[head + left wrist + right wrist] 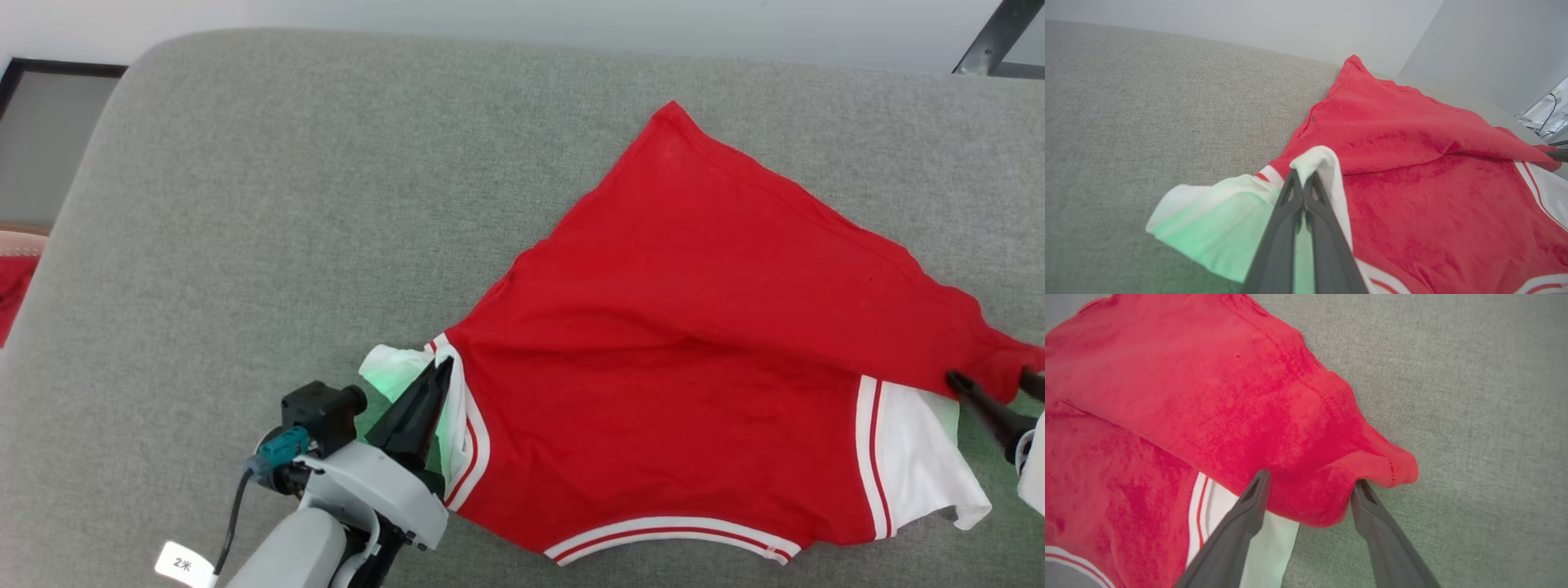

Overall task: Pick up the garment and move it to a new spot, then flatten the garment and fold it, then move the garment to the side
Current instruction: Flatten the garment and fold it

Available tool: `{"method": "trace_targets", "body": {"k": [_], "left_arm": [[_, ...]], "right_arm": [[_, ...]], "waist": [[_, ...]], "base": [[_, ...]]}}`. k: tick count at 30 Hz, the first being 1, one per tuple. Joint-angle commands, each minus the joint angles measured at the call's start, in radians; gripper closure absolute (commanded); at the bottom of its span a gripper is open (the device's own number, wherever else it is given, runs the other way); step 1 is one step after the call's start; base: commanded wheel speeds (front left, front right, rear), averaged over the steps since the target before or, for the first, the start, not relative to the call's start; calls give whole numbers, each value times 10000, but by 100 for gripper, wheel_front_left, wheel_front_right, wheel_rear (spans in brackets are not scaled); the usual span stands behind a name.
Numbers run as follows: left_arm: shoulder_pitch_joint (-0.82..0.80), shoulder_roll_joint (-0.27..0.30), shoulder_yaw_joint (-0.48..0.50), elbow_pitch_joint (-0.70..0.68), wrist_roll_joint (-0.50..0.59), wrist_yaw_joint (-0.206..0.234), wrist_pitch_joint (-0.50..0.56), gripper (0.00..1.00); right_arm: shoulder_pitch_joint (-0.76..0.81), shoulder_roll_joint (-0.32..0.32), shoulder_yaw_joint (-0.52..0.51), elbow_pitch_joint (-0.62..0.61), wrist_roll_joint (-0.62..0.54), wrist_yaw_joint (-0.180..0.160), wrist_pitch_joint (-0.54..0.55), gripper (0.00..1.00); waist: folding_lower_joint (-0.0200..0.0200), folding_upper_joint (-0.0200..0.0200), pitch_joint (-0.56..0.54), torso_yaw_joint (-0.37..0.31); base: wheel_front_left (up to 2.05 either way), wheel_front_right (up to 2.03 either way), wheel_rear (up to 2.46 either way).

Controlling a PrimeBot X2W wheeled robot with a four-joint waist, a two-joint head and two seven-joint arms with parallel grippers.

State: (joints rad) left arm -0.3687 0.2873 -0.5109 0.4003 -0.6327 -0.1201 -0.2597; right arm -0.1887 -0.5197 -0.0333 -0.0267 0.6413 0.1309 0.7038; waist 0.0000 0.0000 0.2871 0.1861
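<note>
The garment (678, 343) is a red shirt with white sleeves and striped trim. It lies on the grey cushion (286, 204), back side up, with its lower part folded over diagonally. My left gripper (445, 363) is shut on the near-left white sleeve (1323, 159), which bunches over its tips (1302, 175). My right gripper (992, 377) stands open at the garment's right corner. In the right wrist view its two fingers (1311, 479) straddle the red hem corner (1388, 465), which lies over the other white sleeve (1265, 547).
The grey cushion extends wide to the left and behind the garment. A cream basket with red cloth (16, 278) peeks in at the far left edge. A pale wall (1290, 24) runs along the back, with a dark frame (992, 41) at top right.
</note>
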Motion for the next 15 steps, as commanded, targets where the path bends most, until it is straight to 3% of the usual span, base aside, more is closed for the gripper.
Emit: {"method": "trace_targets", "body": {"k": [1, 8, 15], "left_arm": [[-43, 4, 19, 11, -49, 39, -34, 100], [107, 38, 41, 45, -68, 55, -43, 100], [208, -70, -40, 13, -69, 67, -50, 100]], "right_arm": [[114, 30, -94, -101, -133, -4, -83, 0], [803, -12, -529, -1513, -487, -4, -976, 0], [383, -588, -394, -2613, -921, -4, -2454, 0]], "waist": [[0, 0, -17, -3], [0, 0, -174, 30], [0, 0, -338, 249]], "base": [[0, 0, 0], [0, 0, 0], [0, 0, 0]]}}
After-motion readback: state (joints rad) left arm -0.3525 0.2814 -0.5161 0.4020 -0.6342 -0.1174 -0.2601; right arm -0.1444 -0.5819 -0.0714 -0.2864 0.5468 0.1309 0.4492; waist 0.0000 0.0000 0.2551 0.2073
